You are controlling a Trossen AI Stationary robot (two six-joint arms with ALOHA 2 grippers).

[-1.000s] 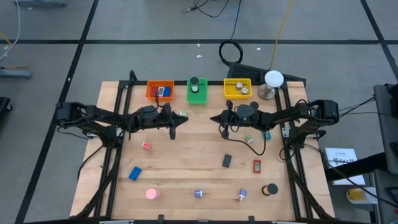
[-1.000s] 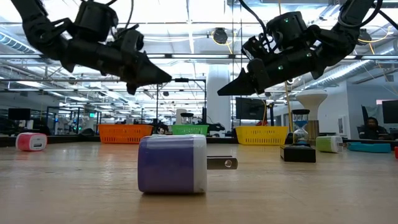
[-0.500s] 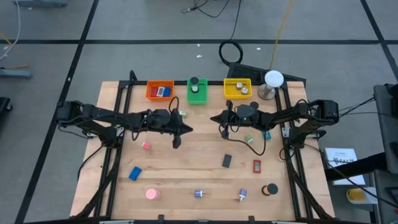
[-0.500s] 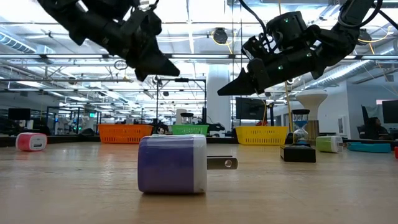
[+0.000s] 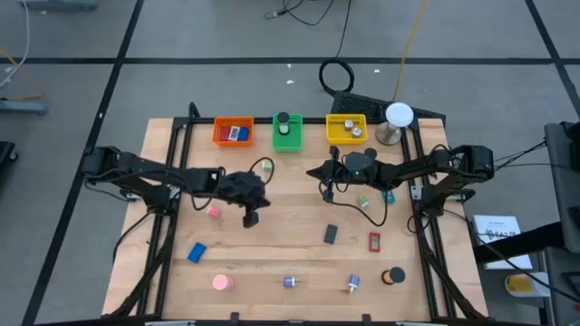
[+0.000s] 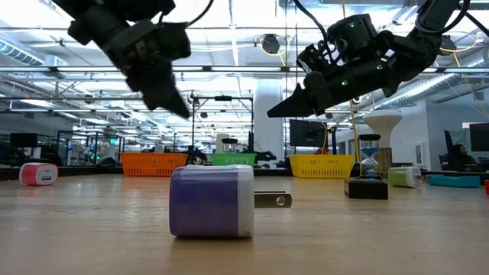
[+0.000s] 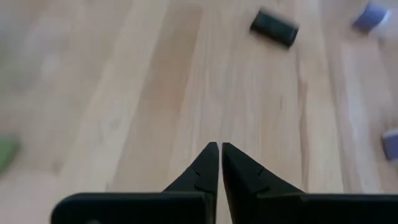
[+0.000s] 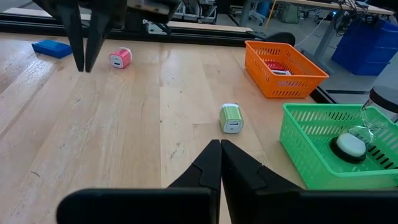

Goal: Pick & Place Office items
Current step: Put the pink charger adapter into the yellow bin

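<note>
Black block (image 5: 332, 234) lies well right of left hand (image 5: 251, 218).

A wooden table (image 5: 272, 244) carries three bins — orange (image 5: 233, 132), green (image 5: 287, 133), yellow (image 5: 346, 129) — plus scattered small office items (image 5: 331, 234).

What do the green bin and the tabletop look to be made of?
The green bin looks like moulded plastic: a glossy, uniform bright green with an open lattice wall. The tabletop looks like pale wood, laid in planks with visible grain and seams and a smooth, low-sheen finish; solid or veneer cannot be told.
</note>
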